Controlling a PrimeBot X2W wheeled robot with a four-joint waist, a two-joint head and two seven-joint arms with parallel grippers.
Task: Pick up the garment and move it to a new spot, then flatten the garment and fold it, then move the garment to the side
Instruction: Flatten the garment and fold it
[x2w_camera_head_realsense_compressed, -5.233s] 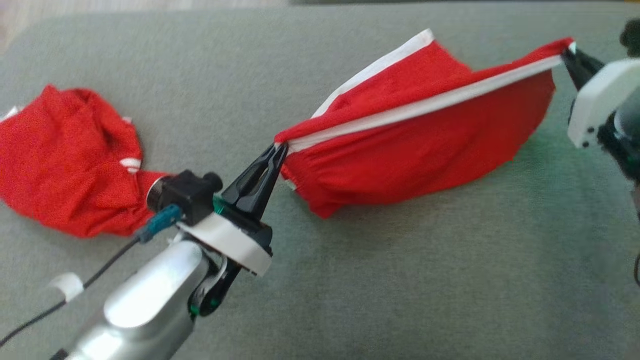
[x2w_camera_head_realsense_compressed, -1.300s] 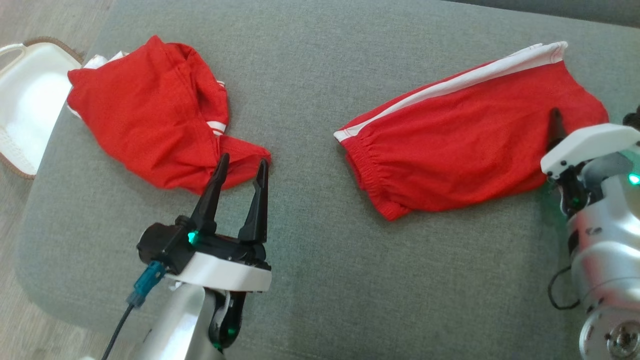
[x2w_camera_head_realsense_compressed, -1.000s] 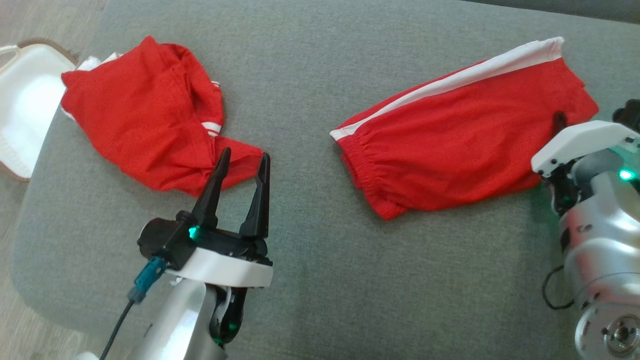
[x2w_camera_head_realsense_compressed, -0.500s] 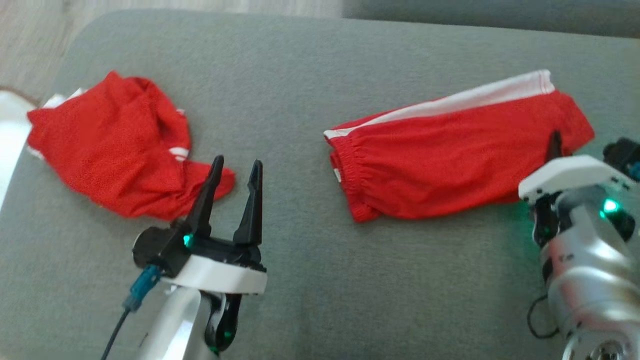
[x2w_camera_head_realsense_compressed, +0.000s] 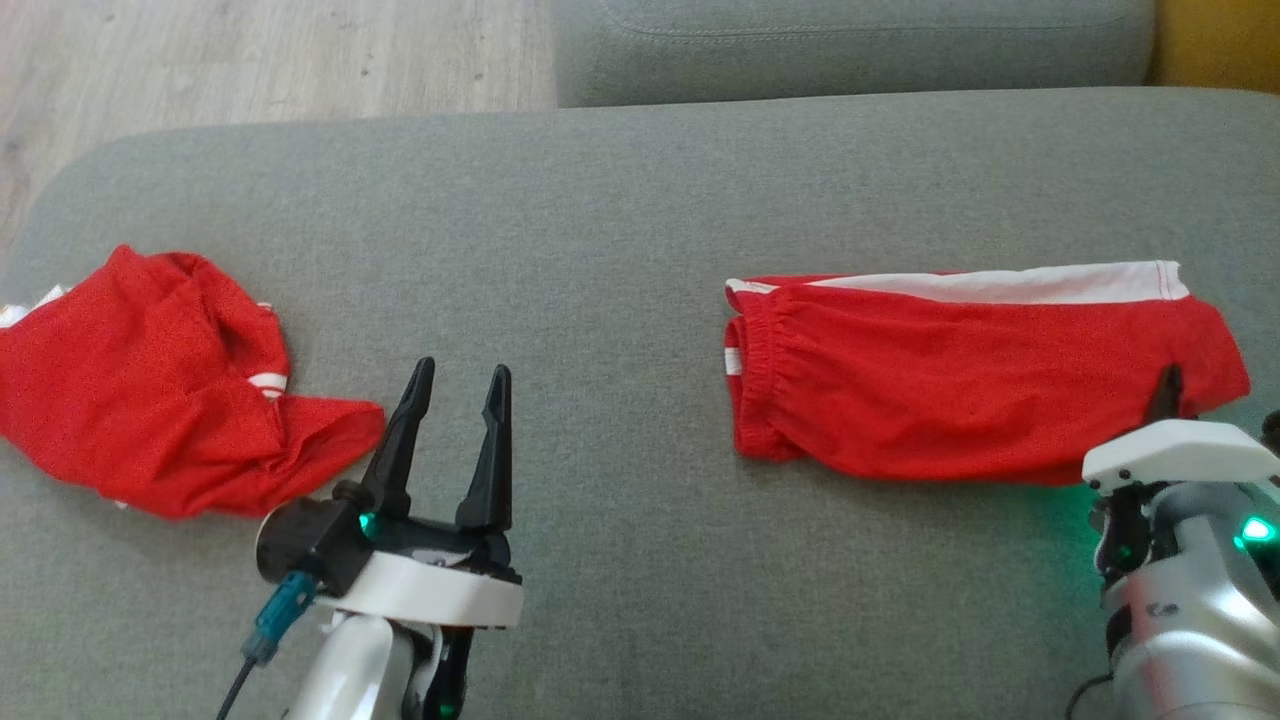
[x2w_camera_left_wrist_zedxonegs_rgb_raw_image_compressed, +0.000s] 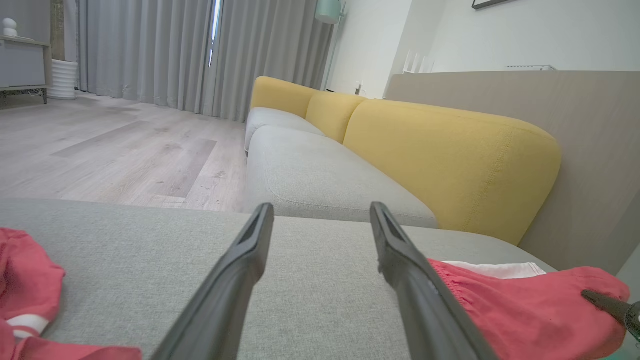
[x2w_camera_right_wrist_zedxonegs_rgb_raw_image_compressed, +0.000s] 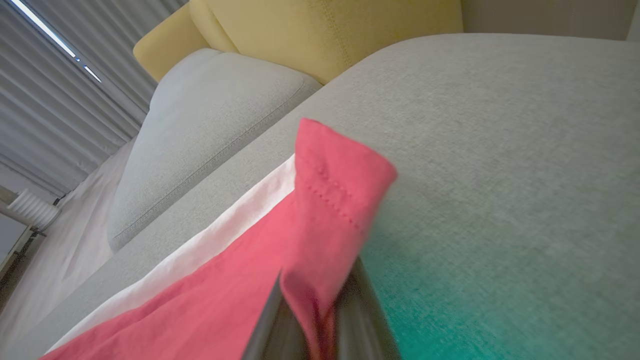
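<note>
The garment (x2w_camera_head_realsense_compressed: 960, 400), red shorts with a white side stripe, lies folded lengthwise on the right of the grey sofa seat (x2w_camera_head_realsense_compressed: 620, 230). My right gripper (x2w_camera_head_realsense_compressed: 1165, 388) is shut on its right hem; in the right wrist view the red hem (x2w_camera_right_wrist_zedxonegs_rgb_raw_image_compressed: 325, 200) rises from between the closed fingers (x2w_camera_right_wrist_zedxonegs_rgb_raw_image_compressed: 270, 320). My left gripper (x2w_camera_head_realsense_compressed: 460, 375) stands open and empty at the lower left, well apart from the garment's elastic waistband (x2w_camera_head_realsense_compressed: 750, 385). In the left wrist view the garment (x2w_camera_left_wrist_zedxonegs_rgb_raw_image_compressed: 525, 310) lies to the right of my open left gripper (x2w_camera_left_wrist_zedxonegs_rgb_raw_image_compressed: 322, 210).
A second red garment (x2w_camera_head_realsense_compressed: 150, 390) lies crumpled at the seat's left end, close to my left gripper. Another grey cushion (x2w_camera_head_realsense_compressed: 850, 40) sits behind, with a yellow backrest (x2w_camera_left_wrist_zedxonegs_rgb_raw_image_compressed: 440, 150) at the right. Wooden floor (x2w_camera_head_realsense_compressed: 250, 60) lies beyond the seat's far left edge.
The head camera has tilted, shifting the whole picture. Five seconds ago both grippers held the garment stretched in the air; now it lies flat, both grippers have let go, and the right has closed on it again.
</note>
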